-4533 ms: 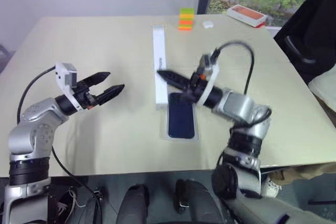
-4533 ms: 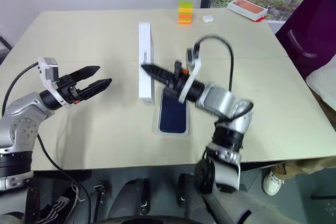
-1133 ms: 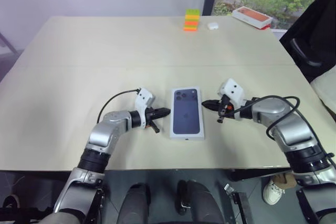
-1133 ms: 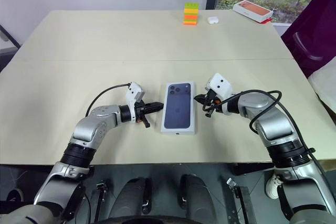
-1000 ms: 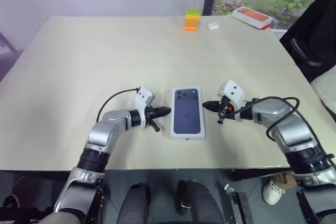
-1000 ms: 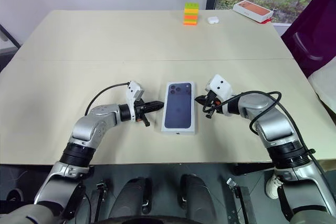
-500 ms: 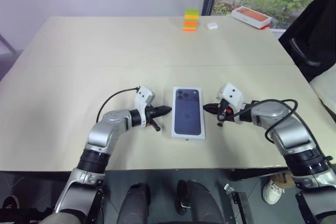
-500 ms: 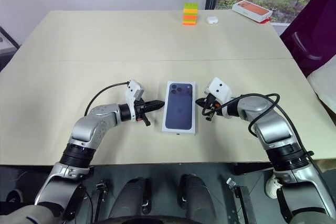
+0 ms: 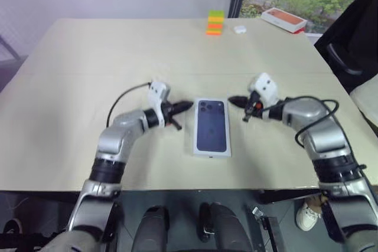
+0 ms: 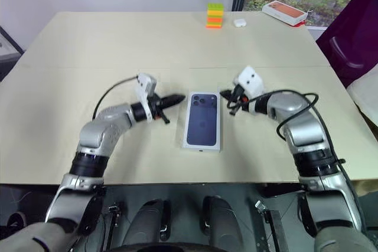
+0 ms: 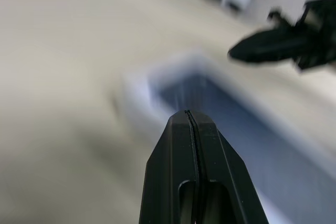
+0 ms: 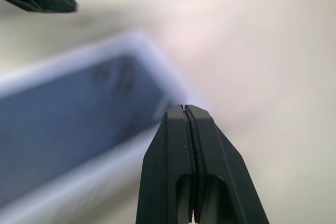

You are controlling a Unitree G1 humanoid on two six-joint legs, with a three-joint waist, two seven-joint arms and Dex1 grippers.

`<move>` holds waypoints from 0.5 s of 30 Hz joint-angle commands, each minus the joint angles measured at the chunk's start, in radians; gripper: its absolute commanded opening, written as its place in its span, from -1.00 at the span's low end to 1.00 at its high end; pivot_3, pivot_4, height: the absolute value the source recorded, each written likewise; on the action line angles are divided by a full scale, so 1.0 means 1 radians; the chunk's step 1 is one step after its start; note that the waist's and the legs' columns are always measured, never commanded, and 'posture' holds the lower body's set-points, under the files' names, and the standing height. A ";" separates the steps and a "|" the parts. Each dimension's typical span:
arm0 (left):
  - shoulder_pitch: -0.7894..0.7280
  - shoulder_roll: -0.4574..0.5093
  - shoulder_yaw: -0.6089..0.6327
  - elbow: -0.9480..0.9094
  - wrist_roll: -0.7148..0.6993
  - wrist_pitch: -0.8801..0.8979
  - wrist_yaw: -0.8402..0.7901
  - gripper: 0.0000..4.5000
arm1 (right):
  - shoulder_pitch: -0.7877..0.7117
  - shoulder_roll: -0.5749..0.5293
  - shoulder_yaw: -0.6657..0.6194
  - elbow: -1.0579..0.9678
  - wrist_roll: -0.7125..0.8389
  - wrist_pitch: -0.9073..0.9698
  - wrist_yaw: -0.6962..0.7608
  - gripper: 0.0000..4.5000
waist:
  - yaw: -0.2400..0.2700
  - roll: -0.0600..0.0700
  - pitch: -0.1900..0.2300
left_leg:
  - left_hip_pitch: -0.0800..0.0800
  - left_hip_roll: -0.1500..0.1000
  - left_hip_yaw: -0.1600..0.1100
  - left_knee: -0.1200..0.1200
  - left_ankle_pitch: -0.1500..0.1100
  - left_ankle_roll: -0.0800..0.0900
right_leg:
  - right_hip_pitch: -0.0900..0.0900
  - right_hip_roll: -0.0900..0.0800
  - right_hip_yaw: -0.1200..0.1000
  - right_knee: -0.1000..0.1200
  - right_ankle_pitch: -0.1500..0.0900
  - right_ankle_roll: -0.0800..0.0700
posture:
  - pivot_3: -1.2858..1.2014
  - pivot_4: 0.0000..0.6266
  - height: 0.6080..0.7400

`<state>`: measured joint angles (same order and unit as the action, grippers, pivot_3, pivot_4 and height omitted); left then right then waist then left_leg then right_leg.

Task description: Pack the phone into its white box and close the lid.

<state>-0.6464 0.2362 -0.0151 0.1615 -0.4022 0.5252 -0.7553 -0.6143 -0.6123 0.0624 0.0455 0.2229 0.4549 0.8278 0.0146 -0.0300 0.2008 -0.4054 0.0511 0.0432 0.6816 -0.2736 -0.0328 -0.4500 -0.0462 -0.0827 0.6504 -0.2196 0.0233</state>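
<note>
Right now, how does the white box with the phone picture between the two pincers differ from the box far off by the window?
The closed white box shows a dark blue phone picture on top; the far box has an orange top. The white box lies near the table's front edge, between the left pincer and right pincer; the far box sits at the far right corner. Both are flat, white-sided rectangles.

No readable text, label, brand, number or sign anywhere, neither on the lid (image 9: 211,127) with its printed phone picture nor on the orange-topped box (image 9: 284,19).
</note>
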 commanded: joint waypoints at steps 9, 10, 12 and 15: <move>-0.071 -0.060 -0.123 0.285 0.138 -0.169 -0.066 -1.00 | -0.020 0.059 0.126 0.151 -0.149 -0.148 -0.008 -0.98 | -0.003 0.000 0.000 | 0.001 0.000 0.001 0.001 -0.001 0.002 | 0.002 -0.001 0.000 -0.002 0.000 0.001 | 0.03 -0.52 1.00; -0.057 -0.047 -0.139 0.276 0.146 -0.155 -0.085 -1.00 | -0.001 0.053 0.136 0.142 -0.153 -0.148 0.005 -0.98 | -0.003 0.000 0.000 | 0.001 0.000 0.001 0.001 -0.001 0.002 | 0.002 -0.001 0.000 -0.002 0.000 0.001 | 0.03 -0.52 1.00; -0.034 -0.025 -0.162 0.255 0.164 -0.154 -0.111 -1.00 | 0.026 0.044 0.145 0.123 -0.158 -0.150 0.025 -0.98 | -0.003 0.000 0.000 | 0.001 0.000 0.001 0.001 -0.001 0.002 | 0.002 0.000 0.000 -0.002 0.000 0.001 | 0.03 -0.52 1.00; 0.030 0.034 -0.194 0.152 0.148 -0.112 -0.190 -1.00 | 0.091 0.007 0.143 0.013 -0.093 -0.088 0.129 -0.98 | -0.003 0.001 -0.001 | 0.003 0.000 0.001 0.000 -0.001 0.002 | 0.004 -0.001 0.000 -0.002 0.000 0.002 | 0.03 -0.52 1.00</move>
<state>-0.6458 0.2545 -0.1745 0.3497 -0.2575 0.3807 -0.9042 -0.5485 -0.5877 0.1922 0.1096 0.1040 0.3386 0.8999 0.0119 -0.0289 0.2001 -0.3988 0.0509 0.0439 0.6814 -0.2755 -0.0301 -0.4431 -0.0468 -0.0828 0.6484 -0.2195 0.0249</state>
